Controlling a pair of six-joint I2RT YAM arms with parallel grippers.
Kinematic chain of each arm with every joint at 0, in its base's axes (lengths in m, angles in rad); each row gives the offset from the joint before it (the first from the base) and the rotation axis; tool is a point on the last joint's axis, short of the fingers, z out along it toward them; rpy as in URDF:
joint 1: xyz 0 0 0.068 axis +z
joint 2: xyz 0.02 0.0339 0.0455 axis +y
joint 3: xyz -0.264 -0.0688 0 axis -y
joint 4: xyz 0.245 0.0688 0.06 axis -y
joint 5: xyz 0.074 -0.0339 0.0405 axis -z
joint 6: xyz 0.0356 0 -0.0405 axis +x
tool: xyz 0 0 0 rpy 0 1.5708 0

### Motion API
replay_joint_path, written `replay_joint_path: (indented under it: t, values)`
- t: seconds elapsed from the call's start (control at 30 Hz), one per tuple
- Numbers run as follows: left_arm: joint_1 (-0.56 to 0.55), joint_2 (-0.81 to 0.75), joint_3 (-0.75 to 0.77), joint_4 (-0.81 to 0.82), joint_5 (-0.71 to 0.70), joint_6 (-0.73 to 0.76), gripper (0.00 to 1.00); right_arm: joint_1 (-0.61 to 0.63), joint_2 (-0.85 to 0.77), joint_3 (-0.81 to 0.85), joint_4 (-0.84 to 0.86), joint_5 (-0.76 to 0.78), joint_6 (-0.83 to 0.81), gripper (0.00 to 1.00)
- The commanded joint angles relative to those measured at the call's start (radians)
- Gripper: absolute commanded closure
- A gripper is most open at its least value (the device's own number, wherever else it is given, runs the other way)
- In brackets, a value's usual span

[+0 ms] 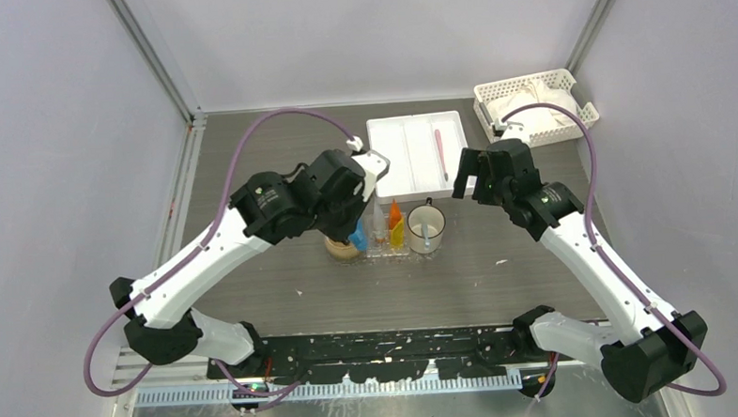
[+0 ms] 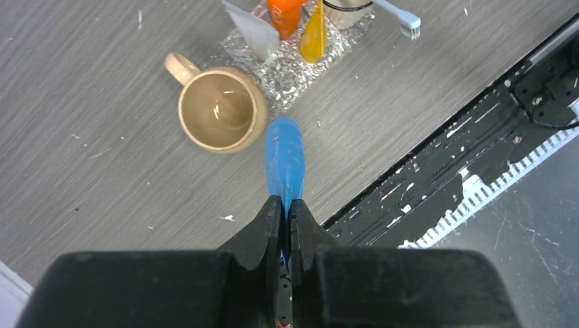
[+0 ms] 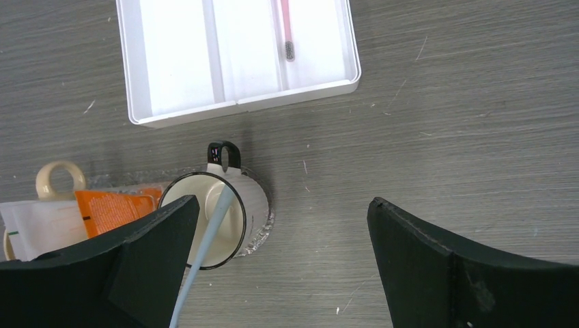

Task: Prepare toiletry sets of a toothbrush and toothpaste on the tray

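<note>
Left fingers point(image 2: 270, 229) are pinching the blue tube point(image 2: 284, 154) tight by one end, so the rest is hanging free beyond the tips, ready, I judge, for lowering onto the tray point(image 2: 293, 72) lying just ahead of them, while the orange tube point(image 2: 283, 14) and yellow tube point(image 2: 314, 37) are standing in a clear holder near a tan mug point(image 2: 220, 109). Right fingers point(image 3: 157, 239) are gaping fully wide with nothing between them, hovering to the right of the white mug point(image 3: 252, 205) holding a toothbrush point(image 3: 208, 232), likely standing clear of that move. Everything is sitting on a grey wood-grain table point(image 1: 444, 290) flecked with white, boxed in by pale walls point(image 1: 61, 137).
</note>
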Motion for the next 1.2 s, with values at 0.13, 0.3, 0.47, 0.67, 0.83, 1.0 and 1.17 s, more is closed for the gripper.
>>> replay_joint_path:
  t: [0.13,0.3,0.47,0.67,0.83,1.0,1.17]
  values:
    - [-0.059,-0.01,-0.129,0.277,-0.017,0.027,0.99,0.0,-0.023,-0.019,0.047,0.03,0.0,0.0]
    - [-0.059,0.067,-0.09,0.268,-0.039,0.057,0.99,0.0,-0.024,-0.028,0.045,0.036,0.0,0.0]
    - [-0.028,0.134,-0.048,0.245,-0.019,0.066,0.99,0.0,-0.025,-0.036,0.051,0.036,-0.001,0.0]
    - [0.01,0.152,-0.055,0.26,0.009,0.074,0.99,0.0,-0.022,-0.046,0.059,0.03,0.001,0.0]
    - [0.037,0.154,-0.066,0.274,0.038,0.079,0.99,0.001,-0.015,-0.051,0.068,0.024,0.001,0.0]
    - [0.05,0.168,-0.075,0.281,0.063,0.081,0.99,0.0,-0.005,-0.056,0.072,0.02,0.003,0.0]
    - [0.051,0.176,-0.076,0.279,0.078,0.075,0.99,0.001,0.002,-0.059,0.077,0.014,0.004,0.0]
